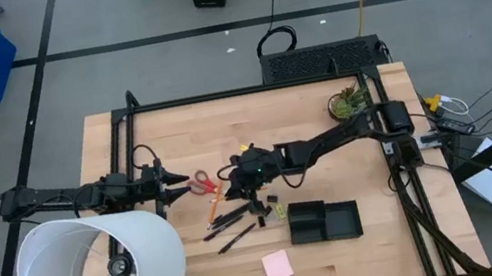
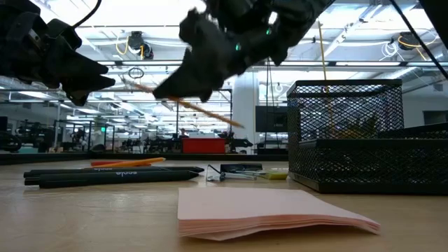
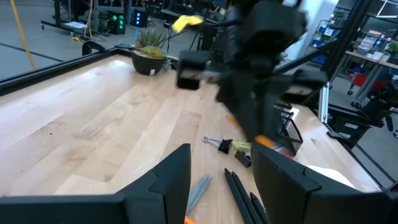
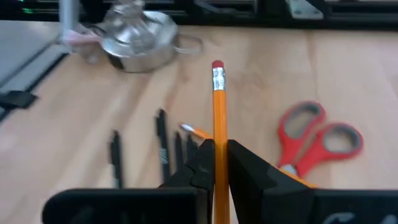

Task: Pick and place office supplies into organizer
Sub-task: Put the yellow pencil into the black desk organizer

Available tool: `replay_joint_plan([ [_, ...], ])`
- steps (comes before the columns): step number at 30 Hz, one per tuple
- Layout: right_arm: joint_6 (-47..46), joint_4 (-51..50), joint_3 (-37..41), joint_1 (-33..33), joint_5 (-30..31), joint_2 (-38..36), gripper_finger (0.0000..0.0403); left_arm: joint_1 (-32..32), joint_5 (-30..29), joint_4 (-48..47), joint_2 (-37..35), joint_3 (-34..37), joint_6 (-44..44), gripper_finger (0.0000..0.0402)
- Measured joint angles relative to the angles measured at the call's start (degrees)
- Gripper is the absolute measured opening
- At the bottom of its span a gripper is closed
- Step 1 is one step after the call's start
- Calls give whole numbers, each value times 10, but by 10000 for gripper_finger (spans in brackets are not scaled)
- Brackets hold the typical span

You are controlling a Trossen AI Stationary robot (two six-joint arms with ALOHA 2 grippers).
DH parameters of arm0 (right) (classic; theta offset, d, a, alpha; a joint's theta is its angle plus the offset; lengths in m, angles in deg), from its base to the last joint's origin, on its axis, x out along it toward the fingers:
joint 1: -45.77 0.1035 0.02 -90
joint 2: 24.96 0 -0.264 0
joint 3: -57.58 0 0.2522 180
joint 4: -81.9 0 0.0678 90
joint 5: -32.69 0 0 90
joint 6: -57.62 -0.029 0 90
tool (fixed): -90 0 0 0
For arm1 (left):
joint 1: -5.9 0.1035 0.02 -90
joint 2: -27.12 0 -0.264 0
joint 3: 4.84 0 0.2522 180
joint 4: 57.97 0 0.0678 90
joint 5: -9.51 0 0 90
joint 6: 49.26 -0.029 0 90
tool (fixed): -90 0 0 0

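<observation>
My right gripper (image 1: 239, 193) hangs over the table's middle, shut on an orange pencil (image 4: 218, 106) that also shows slanted in the low view (image 2: 203, 112). Below it lie black pens (image 1: 231, 225), small black clips (image 1: 265, 212) and red-handled scissors (image 4: 316, 140). A second orange stick (image 2: 127, 162) lies flat behind the pens. The black organizer (image 1: 324, 221) stands right of the pens, and the pink pad (image 1: 277, 266) lies near it. My left gripper (image 3: 221, 162) is open, left of the scissors, holding nothing. My right gripper pinches the pencil's shaft (image 4: 218, 138) between its two fingers. The pencil runs forward past the fingertips, with its eraser end (image 4: 217, 66) sticking out beyond them. The pencil is lifted clear of the table and tilted, as the low view shows (image 2: 210, 115).
A large white lampshade (image 1: 103, 275) fills the near left corner, with a metal base (image 4: 138, 38) beside it. A small potted plant (image 1: 348, 102) stands at the far right. A black frame rail (image 1: 238, 92) borders the far edge. Bare wood lies toward the far left.
</observation>
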Motion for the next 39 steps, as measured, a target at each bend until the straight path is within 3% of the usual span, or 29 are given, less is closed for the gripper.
replay_joint_plan([
  [14,1,4,3,80,4,-94,22,0,0,0,0,0,10,170],
  [17,2,23,23,100,31,-122,21,0,0,0,0,0,10,170],
  [32,10,376,347,190,188,-305,26,0,-1,1,0,0,2,170],
  [35,13,427,404,209,226,-321,32,0,-1,1,0,0,-1,170],
  [39,16,526,455,227,230,-316,27,0,-1,0,0,0,-4,170],
])
